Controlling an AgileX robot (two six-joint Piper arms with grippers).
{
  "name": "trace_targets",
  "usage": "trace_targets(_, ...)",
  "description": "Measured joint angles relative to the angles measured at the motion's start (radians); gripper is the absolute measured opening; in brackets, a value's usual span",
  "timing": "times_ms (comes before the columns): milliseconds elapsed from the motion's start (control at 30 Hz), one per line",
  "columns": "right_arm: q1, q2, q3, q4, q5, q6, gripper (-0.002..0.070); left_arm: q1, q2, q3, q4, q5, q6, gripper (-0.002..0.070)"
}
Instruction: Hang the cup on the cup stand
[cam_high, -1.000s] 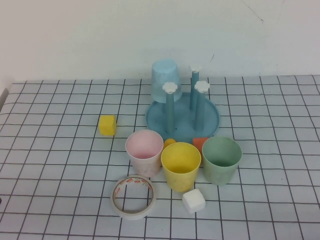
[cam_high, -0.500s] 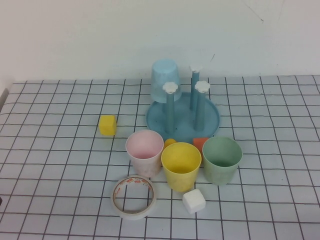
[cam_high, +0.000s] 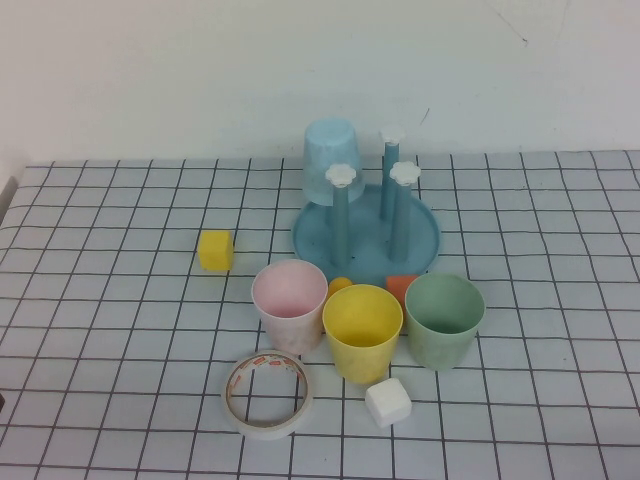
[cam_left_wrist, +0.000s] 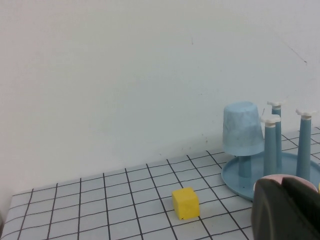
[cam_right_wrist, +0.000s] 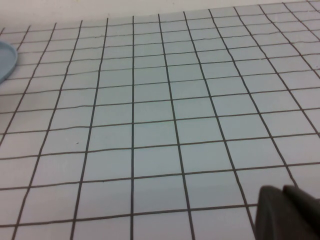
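The cup (cam_high: 330, 160) is sitting upside down over the back left peg of the cup stand (cam_high: 420, 245), clear of the counter (cam_high: 120, 330); the hanging is judged done. The cup is judged light, thin-walled, stiff plastic, smooth and somewhat slippery; with no handle, the tapered wall near the rim is judged the place for taking hold.

The left tool (cam_left_wrist: 287, 210) is hanging high over the counter near the yellow block (cam_left_wrist: 185, 202); the right tool (cam_right_wrist: 290, 212) over bare grid. Both are shut.
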Motion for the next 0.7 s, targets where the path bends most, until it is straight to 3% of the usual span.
trace_targets(700,0.0,0.0,0.0,0.0,-0.001,0.0,-0.0001,0.0,0.0,0.0,0.0,0.018,-0.002,-0.0001)
